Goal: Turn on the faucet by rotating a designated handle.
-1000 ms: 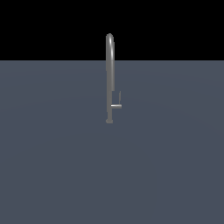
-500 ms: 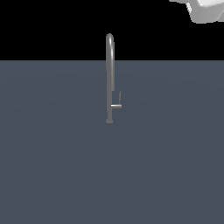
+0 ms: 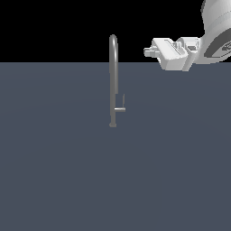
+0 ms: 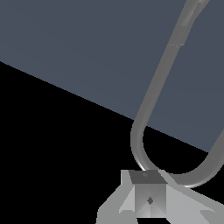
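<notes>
The faucet (image 3: 113, 81) stands upright mid-surface; the handle (image 3: 121, 107) projects at its 3 o'clock, low on the tube. The gripper (image 3: 151, 50) hovers at 2 o'clock, well apart, finger state indeterminable. Descend beside the lever, avoiding the tube.

You see the faucet (image 4: 153, 94) curving in an arch just beyond the gripper (image 4: 148, 197), against a grey surface (image 4: 87, 48).

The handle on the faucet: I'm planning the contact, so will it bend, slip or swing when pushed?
The handle looks like rigid grey metal, so it probably won't flex. Its thin upright bar offers little surface and may slip off the fingers. Being joined to the faucet, it likely pivots rather than shifts.
</notes>
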`<state>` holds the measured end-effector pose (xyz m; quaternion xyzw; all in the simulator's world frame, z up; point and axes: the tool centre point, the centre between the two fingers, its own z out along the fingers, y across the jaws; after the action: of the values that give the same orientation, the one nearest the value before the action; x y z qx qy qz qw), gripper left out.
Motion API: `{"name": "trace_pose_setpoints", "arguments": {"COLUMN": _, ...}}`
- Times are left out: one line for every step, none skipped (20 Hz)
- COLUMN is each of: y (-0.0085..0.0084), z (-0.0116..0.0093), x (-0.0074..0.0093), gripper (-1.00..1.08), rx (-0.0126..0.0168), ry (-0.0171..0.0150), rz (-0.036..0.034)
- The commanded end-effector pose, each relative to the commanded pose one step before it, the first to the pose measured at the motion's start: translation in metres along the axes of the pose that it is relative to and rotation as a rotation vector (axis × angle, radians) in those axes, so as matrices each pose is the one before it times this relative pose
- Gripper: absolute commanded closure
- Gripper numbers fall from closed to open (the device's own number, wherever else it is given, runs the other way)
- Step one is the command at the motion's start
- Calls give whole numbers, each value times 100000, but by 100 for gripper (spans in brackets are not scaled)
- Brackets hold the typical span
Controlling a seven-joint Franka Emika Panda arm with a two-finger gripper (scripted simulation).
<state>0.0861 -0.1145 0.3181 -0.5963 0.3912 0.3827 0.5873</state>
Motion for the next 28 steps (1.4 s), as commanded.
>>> {"name": "trace_pose_setpoints", "arguments": {"y": 497, "z": 1830, "x": 3602, "gripper": 108, "rx": -1502, "ry": -854, "rz": 8588}}
{"name": "trace_pose_setpoints", "arguments": {"y": 130, "z": 686, "x": 1333, "gripper": 108, "rx": -656, "ry": -106, "rz": 3148}}
{"name": "trace_pose_setpoints", "arguments": {"y": 110, "z": 659, "x": 1257, "gripper": 108, "rx": -655, "ry": -31, "rz": 2968}}
{"name": "trace_pose_setpoints", "arguments": {"y": 91, "z": 630, "x": 1181, "gripper": 108, "rx": -646, "ry": 34, "rz": 2787}}
{"name": "trace_pose_setpoints", "arguments": {"y": 75, "z": 598, "x": 1105, "gripper": 108, "rx": -630, "ry": 87, "rz": 2608}}
{"name": "trace_pose_setpoints", "arguments": {"y": 61, "z": 565, "x": 1027, "gripper": 108, "rx": -608, "ry": 131, "rz": 2426}}
{"name": "trace_pose_setpoints", "arguments": {"y": 48, "z": 530, "x": 950, "gripper": 108, "rx": -582, "ry": 165, "rz": 2245}}
{"name": "trace_pose_setpoints", "arguments": {"y": 38, "z": 494, "x": 875, "gripper": 108, "rx": -548, "ry": 187, "rz": 2069}}
{"name": "trace_pose_setpoints", "arguments": {"y": 28, "z": 457, "x": 801, "gripper": 108, "rx": -513, "ry": 201, "rz": 1895}}
{"name": "trace_pose_setpoints", "arguments": {"y": 21, "z": 419, "x": 724, "gripper": 108, "rx": -477, "ry": 215, "rz": 1713}}
{"name": "trace_pose_setpoints", "arguments": {"y": 15, "z": 380, "x": 647, "gripper": 108, "rx": -441, "ry": 224, "rz": 1531}}
{"name": "trace_pose_setpoints", "arguments": {"y": 10, "z": 340, "x": 576, "gripper": 108, "rx": -395, "ry": 213, "rz": 1363}}
{"name": "trace_pose_setpoints", "arguments": {"y": 6, "z": 299, "x": 506, "gripper": 108, "rx": -342, "ry": 184, "rz": 1203}}
{"name": "trace_pose_setpoints", "arguments": {"y": 3, "z": 263, "x": 447, "gripper": 108, "rx": -293, "ry": 153, "rz": 1066}}
{"name": "trace_pose_setpoints", "arguments": {"y": 1, "z": 225, "x": 383, "gripper": 108, "rx": -250, "ry": 134, "rz": 914}}
{"name": "trace_pose_setpoints", "arguments": {"y": 0, "z": 185, "x": 309, "gripper": 108, "rx": -211, "ry": 126, "rz": 738}}
{"name": "trace_pose_setpoints", "arguments": {"y": -1, "z": 147, "x": 240, "gripper": 108, "rx": -179, "ry": 127, "rz": 565}}
{"name": "trace_pose_setpoints", "arguments": {"y": 0, "z": 106, "x": 159, "gripper": 108, "rx": -146, "ry": 132, "rz": 371}}
{"name": "trace_pose_setpoints", "arguments": {"y": 2, "z": 65, "x": 82, "gripper": 108, "rx": -118, "ry": 144, "rz": 180}}
{"name": "trace_pose_setpoints", "arguments": {"y": 2, "z": 23, "x": 13, "gripper": 108, "rx": -72, "ry": 118, "rz": 11}}
{"name": "trace_pose_setpoints", "arguments": {"y": -1, "z": -19, "x": -36, "gripper": 108, "rx": 10, "ry": 13, "rz": -96}}
{"name": "trace_pose_setpoints", "arguments": {"y": -1, "z": -53, "x": -53, "gripper": 108, "rx": 125, "ry": -181, "rz": -95}}
{"name": "trace_pose_setpoints", "arguments": {"y": -6, "z": -57, "x": -12, "gripper": 108, "rx": 201, "ry": -348, "rz": 27}}
{"name": "trace_pose_setpoints", "arguments": {"y": -9, "z": -59, "x": 35, "gripper": 108, "rx": 272, "ry": -507, "rz": 164}}
{"name": "trace_pose_setpoints", "arguments": {"y": -13, "z": -50, "x": 85, "gripper": 108, "rx": 327, "ry": -645, "rz": 311}}
{"name": "trace_pose_setpoints", "arguments": {"y": -16, "z": -44, "x": 140, "gripper": 108, "rx": 382, "ry": -786, "rz": 467}}
{"name": "trace_pose_setpoints", "arguments": {"y": -17, "z": -32, "x": 173, "gripper": 108, "rx": 381, "ry": -809, "rz": 549}}
{"name": "trace_pose_setpoints", "arguments": {"y": -15, "z": -19, "x": 157, "gripper": 108, "rx": 304, "ry": -661, "rz": 487}}
